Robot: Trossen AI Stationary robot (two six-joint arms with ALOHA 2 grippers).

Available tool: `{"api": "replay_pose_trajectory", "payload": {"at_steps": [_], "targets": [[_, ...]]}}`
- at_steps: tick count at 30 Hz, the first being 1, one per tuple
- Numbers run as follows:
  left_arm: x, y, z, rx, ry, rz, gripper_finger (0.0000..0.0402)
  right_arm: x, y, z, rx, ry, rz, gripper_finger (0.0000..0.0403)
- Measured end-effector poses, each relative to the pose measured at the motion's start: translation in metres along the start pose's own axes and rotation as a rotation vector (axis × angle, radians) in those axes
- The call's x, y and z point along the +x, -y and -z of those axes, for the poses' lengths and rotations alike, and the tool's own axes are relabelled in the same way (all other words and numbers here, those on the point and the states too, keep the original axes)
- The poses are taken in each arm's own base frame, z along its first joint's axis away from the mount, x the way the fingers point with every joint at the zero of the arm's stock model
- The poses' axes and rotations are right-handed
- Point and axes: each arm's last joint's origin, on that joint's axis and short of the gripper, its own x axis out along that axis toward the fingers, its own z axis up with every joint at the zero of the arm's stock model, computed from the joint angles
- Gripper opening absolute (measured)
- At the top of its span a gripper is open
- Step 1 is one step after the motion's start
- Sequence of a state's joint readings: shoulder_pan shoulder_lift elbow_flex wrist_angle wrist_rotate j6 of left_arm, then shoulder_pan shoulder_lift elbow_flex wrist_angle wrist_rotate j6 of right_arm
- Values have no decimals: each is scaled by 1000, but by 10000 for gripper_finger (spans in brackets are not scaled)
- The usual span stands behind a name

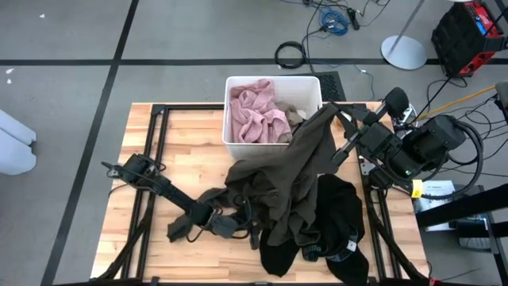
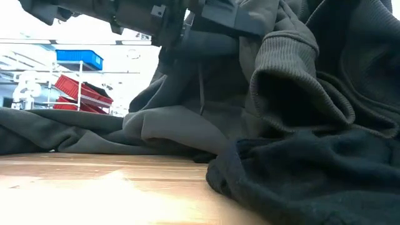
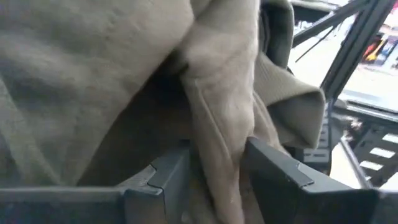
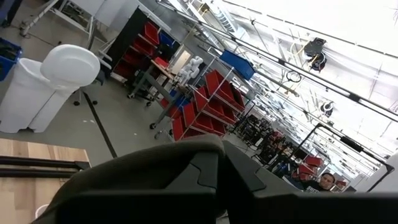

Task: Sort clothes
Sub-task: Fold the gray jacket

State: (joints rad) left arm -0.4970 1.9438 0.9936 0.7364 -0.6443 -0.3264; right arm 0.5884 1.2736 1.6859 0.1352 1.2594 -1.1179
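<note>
Left tool point(image 3: 214, 171) is straddling a fold of the olive-green garment point(image 1: 290, 179) as a white bin point(image 1: 232, 135) is sitting part-filled at the back of the wooden surface point(image 1: 178, 151).

The fuzzy pink garment point(image 1: 255, 113) is lying inside the bin, with a beige-khaki piece point(image 1: 295, 115) tucked beside it against the right wall. The olive-green garment is sprawling from the bin's front right corner down across the middle of the surface, a fold lying between the left tool's parted fingers point(image 3: 165, 177). The black garment point(image 1: 337, 218) is lying just right of it, touching. The right tool point(image 4: 217, 165), fully closed on the olive-green garment, is hanging raised near the bin's right side.
</note>
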Motion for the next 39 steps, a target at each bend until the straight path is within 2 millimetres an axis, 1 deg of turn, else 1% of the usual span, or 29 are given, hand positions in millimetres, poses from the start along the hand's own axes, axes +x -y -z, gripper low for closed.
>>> {"api": "replay_pose_trajectory", "payload": {"at_steps": [3, 5, 7, 9, 10, 11, 13, 15, 18, 21, 24, 28, 30, 32, 35, 39], "targets": [[4, -5, -1, -29, -5, 4, 161, 0, 0, 0, 0, 0, 0, 0], [5, -7, -2, -34, -5, -1, 143, 0, 0, 0, 2, -1, 0, 0], [5, -6, -2, -17, -4, 2, 103, 0, 0, 0, 11, -1, 1, 0], [2, -4, -3, 20, -3, 8, 42, 0, 0, 0, 11, 1, -1, 0], [1, -2, -5, 35, 4, 15, 23, -1, 0, 0, 11, 1, -2, 0], [-1, 0, -8, 41, 16, 22, 16, -1, 0, 0, 11, 1, -2, 0], [-7, 4, -17, 66, 39, 29, 15, -1, 2, 0, 13, 2, -1, 0], [-18, 10, -31, 102, 71, 27, 11, -1, 5, 1, 20, 2, 1, 0], [-43, 18, -64, 188, 141, -15, 7, -6, 12, 1, 41, 12, -7, 0], [-78, 22, -102, 265, 215, -93, 7, -12, 20, 0, 74, 32, -22, 0], [-116, 19, -141, 307, 287, -162, 7, -17, 28, 0, 100, 55, -40, 0], [-164, 5, -194, 345, 355, -244, 7, -24, 48, 4, 150, 93, -59, 0], [-187, -5, -223, 346, 395, -265, 7, -27, 62, 7, 210, 123, -63, 0], [-209, -17, -255, 327, 445, -279, 7, -29, 78, 10, 314, 173, -72, 0], [-236, -35, -299, 329, 507, -322, 7, -32, 104, 16, 493, 301, -99, 0], [-266, -50, -351, 366, 599, -354, 7, -33, 120, 19, 641, 434, -136, 0]]}}
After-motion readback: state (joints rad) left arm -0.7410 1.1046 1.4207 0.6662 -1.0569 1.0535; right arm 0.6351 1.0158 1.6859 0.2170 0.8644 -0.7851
